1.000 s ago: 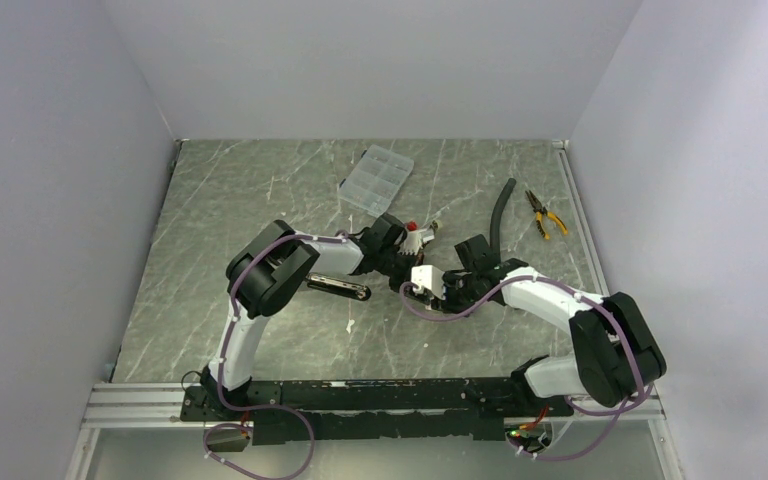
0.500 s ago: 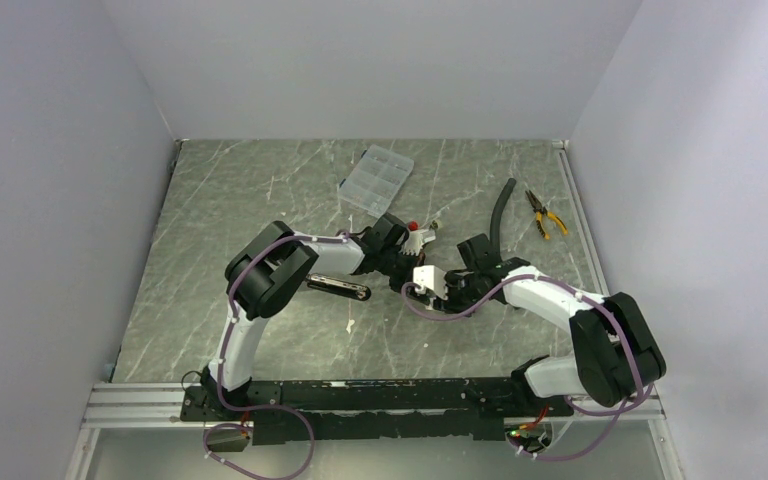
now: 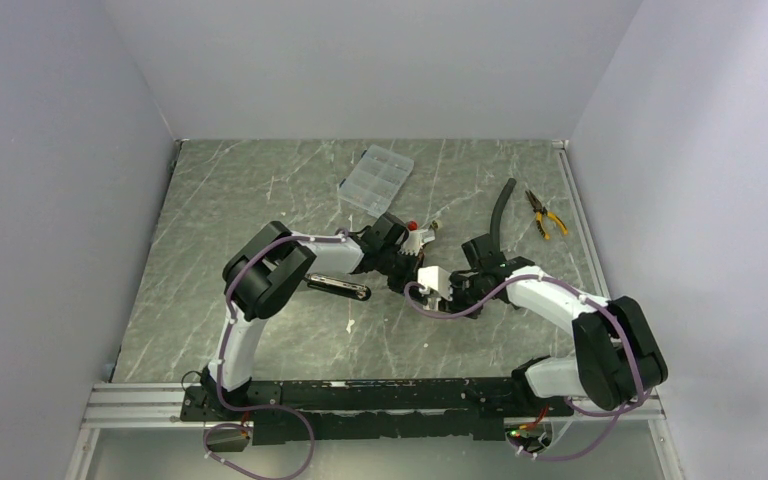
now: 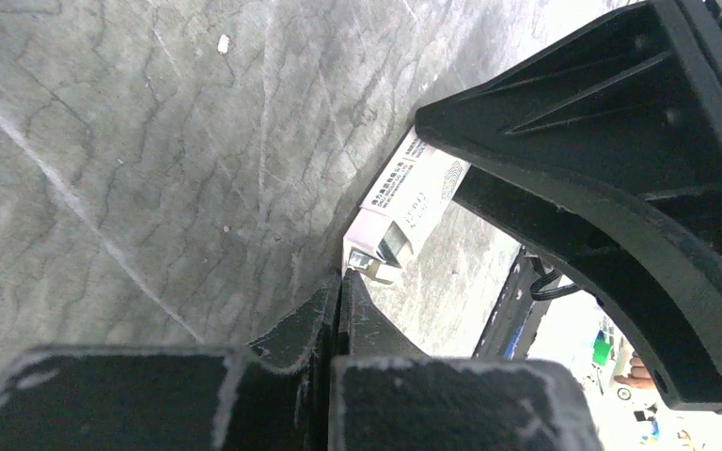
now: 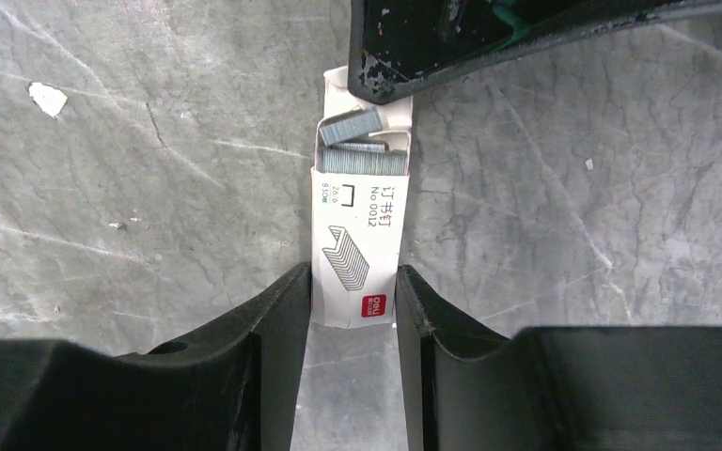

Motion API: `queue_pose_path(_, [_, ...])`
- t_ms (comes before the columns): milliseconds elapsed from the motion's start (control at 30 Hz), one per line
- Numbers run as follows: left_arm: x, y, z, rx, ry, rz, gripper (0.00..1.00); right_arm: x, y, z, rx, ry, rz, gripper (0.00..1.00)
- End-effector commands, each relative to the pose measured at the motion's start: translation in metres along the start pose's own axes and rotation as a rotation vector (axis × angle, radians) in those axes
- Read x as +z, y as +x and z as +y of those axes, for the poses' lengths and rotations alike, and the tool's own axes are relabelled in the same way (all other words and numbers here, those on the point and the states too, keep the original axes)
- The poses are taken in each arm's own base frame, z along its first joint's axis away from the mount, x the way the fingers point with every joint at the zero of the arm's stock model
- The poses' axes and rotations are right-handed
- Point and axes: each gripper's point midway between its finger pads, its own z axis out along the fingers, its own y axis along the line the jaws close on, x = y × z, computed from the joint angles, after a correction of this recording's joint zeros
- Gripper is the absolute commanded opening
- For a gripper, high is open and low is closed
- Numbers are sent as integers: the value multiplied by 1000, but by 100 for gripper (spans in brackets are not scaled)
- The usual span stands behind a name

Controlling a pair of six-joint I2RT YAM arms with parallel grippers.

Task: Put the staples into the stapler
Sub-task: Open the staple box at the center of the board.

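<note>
My right gripper [image 5: 353, 282] has its fingers around the sleeve of the white staple box [image 5: 357, 235], just above the table. The red mark sits at the box's near end. The tray sticks out at the far end, where silvery staples [image 5: 350, 127] lie bare. My left gripper [image 4: 340, 280] is shut, with its tips against the tray's open end [image 4: 376, 249]. Whether it pinches the cardboard I cannot tell. From above, both grippers meet at the box [image 3: 431, 277]. The black stapler [image 3: 338, 289] lies on the table to their left, by the left forearm.
A clear compartment case [image 3: 375, 180] lies at the back. A black hose [image 3: 500, 215] and yellow-handled pliers [image 3: 545, 213] lie at the back right. A small red-and-white item [image 3: 417, 235] sits just behind the grippers. Walls enclose the table on three sides.
My right gripper has shifted slightly to the right with the box. The left gripper has stayed shut at the tray's end.
</note>
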Motion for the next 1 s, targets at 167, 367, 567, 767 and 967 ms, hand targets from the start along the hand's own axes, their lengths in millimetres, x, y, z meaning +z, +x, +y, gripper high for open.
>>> queue_pose_path(167, [-8,12,22,12,-120,25,3,-7,39,25,33,-66,139,40])
queue_pose_path(367, [-10,13,23,17,-126,27,3,-9,44,25,33,-62,146,40])
queue_pose_path(567, [-9,11,21,16,-119,30,3,-9,42,25,39,-64,135,40])
queue_pose_path(767, [-9,12,21,21,-118,31,3,-9,45,24,32,-61,144,41])
queue_pose_path(967, [-9,12,22,24,-120,34,2,-11,46,21,21,-54,156,42])
